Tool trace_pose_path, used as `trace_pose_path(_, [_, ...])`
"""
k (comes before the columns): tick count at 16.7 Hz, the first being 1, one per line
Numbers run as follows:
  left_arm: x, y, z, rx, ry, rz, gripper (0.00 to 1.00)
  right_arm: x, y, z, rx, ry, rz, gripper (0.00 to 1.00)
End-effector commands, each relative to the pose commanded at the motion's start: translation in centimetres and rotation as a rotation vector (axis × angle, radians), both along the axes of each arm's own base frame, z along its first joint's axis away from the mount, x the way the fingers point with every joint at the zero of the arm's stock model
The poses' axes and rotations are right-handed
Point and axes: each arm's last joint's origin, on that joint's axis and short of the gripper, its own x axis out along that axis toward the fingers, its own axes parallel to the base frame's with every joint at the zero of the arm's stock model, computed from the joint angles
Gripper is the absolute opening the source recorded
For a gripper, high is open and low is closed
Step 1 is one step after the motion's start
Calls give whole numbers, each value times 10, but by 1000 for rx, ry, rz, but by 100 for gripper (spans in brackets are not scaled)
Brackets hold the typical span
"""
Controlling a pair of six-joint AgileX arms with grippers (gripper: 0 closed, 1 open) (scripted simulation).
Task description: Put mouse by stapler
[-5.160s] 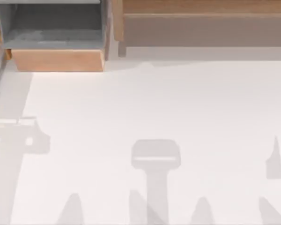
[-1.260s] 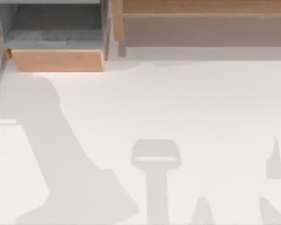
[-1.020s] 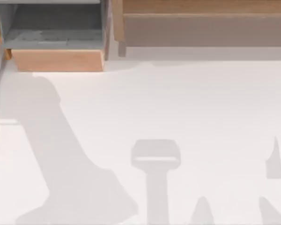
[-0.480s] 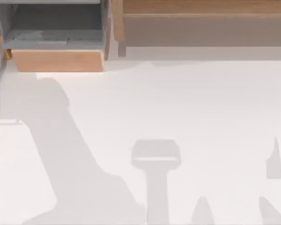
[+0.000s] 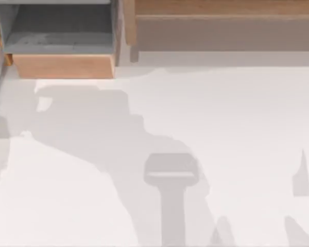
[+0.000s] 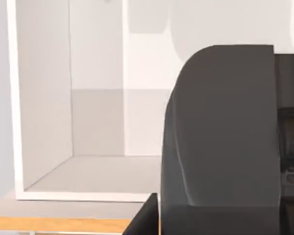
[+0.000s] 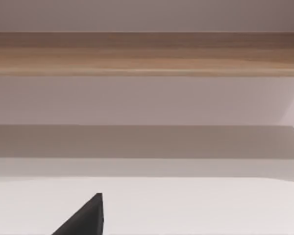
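**Left arm's shadow has swung out across the table**

Since half a second ago the broad shadow (image 5: 92,128) below the drawer (image 5: 64,66) has spread from a narrow diagonal into a wide band. It now reaches from just beneath the drawer's wooden front out toward the middle of the table (image 5: 237,113). I take that to mean the left arm is travelling. The smaller shadows farther from the drawer, toward the table's right, sit where they did, so the right arm looks parked.

In the left wrist view the left claw (image 6: 220,147) is a dark bulk before a white open cabinet (image 6: 44,98); whether it is released or clenched cannot be told. A dark tip of the right claw (image 7: 85,218) hangs over bare table facing a wooden shelf (image 7: 147,54), and its state cannot be told either.

Where the mouse and the stapler lie cannot be told from these views. My judgement is that the task is at an early reaching or searching step, with nothing placed. The next move calls for bringing the left claw over the mouse, then lowering to grasp it.
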Motion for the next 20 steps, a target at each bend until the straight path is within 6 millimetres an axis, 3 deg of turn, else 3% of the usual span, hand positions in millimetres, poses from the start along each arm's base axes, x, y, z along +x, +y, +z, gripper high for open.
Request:
trace_pose_path(3, [-37, -9, 44, 18, -90, 18, 0, 0, 0, 0, 0, 0, 0, 100])
trace_pose_path(11, [-85, -43, 81, 7, -255, -24, 0, 0, 0, 0, 0, 0, 0, 100])
trace_pose_path(13, [-89, -53, 70, -10, -241, -48, 0, 0, 0, 0, 0, 0, 0, 100])
trace_pose_path(15, [-90, -58, 42, -31, -183, -59, 0, 0, 0, 0, 0, 0, 0, 100])
trace_pose_path(20, [-95, -55, -70, -67, 39, 2, 0, 0, 0, 0, 0, 0, 0, 100])
